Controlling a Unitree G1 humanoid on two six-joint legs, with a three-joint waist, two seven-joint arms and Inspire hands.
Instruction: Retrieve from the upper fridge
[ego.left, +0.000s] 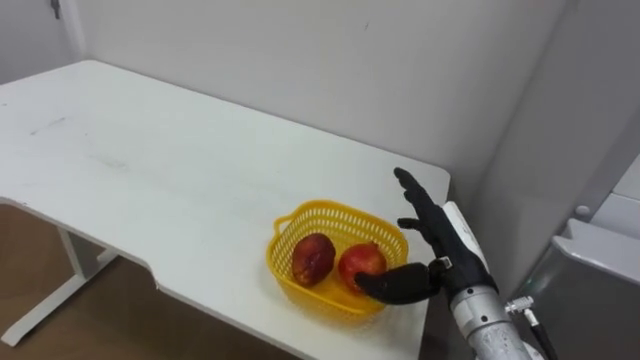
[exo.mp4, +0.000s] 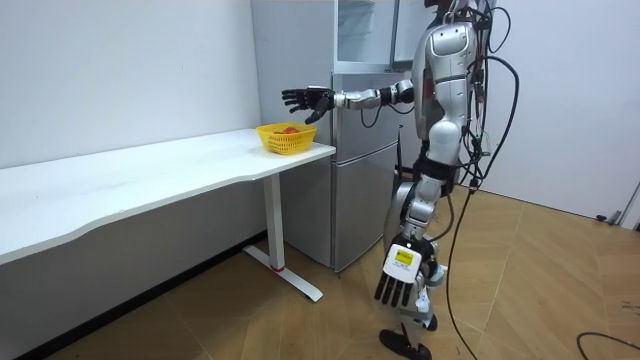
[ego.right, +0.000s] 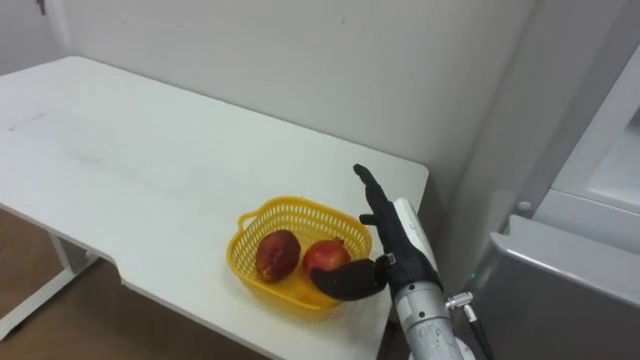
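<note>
Nearest the camera, the right hand (ego.left: 438, 240) is seen reaching in from the lower right, its fingers held straight and spread and nothing gripped in it. The thumb is stretched sideways across the near rim of the yellow basket (ego.left: 345, 207). Whether the thumb touches the rim or the fruit beneath it cannot be told. Two red fruits are lying in the basket, one on the left (ego.left: 313, 258) and one on the right (ego.left: 362, 262), so the retrieved item is judged to be already set down there. The basket is placed close to the front corner of the white table (ego.left: 150, 160), with the grey fridge (ego.left: 590, 270) just beyond the table's end and the wall (ego.left: 300, 60) behind. In the room view the left hand (exo.mp4: 397, 285) is hung low beside the legs, fingers relaxed. From here the rim could be snagged by the thumb if the arm were drawn back without being lifted. A light basket so near the edge could then be dragged or tipped, and the round fruits spilled to the floor.
</note>
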